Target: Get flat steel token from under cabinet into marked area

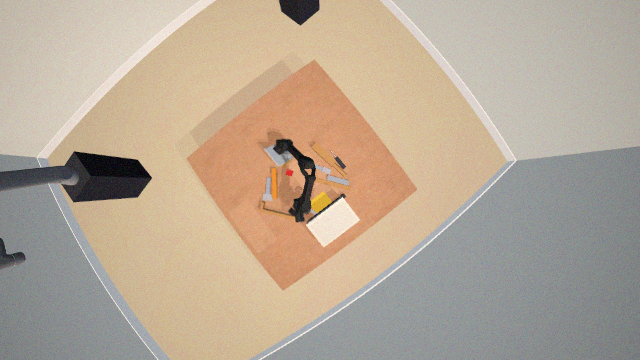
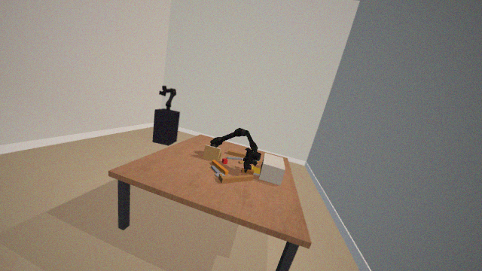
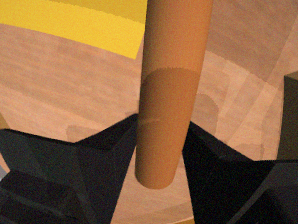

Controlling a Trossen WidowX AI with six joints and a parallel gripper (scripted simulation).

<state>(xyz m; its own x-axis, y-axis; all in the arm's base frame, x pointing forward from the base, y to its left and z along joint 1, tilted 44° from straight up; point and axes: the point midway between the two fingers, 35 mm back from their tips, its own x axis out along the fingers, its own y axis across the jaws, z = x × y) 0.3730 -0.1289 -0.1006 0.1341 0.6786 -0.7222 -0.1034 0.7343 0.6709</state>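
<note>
My gripper [image 1: 298, 218] [image 2: 246, 170] [image 3: 160, 121] is shut on a round orange-brown handle [image 3: 172, 45], low over the table beside the marked area. The handle's near end shows between the fingers; its far end runs out of the wrist view. The yellow marked area [image 1: 320, 201] [image 2: 256, 170] [image 3: 70, 30] lies in front of the cabinet, just to one side of the handle. The white cabinet [image 1: 333, 222] [image 2: 273, 169] stands beyond it, with a dark front edge. The steel token and the vent slots cannot be made out in any view.
A long wooden piece [image 1: 277, 213] [image 2: 237, 179] lies close by the gripper. An orange bar [image 1: 274, 182] [image 2: 220, 167], a grey piece [image 1: 268, 187], a red cube [image 1: 289, 173] [image 2: 224, 161], a dark-handled tool [image 1: 340, 162] and grey strips [image 1: 338, 180] lie around the arm.
</note>
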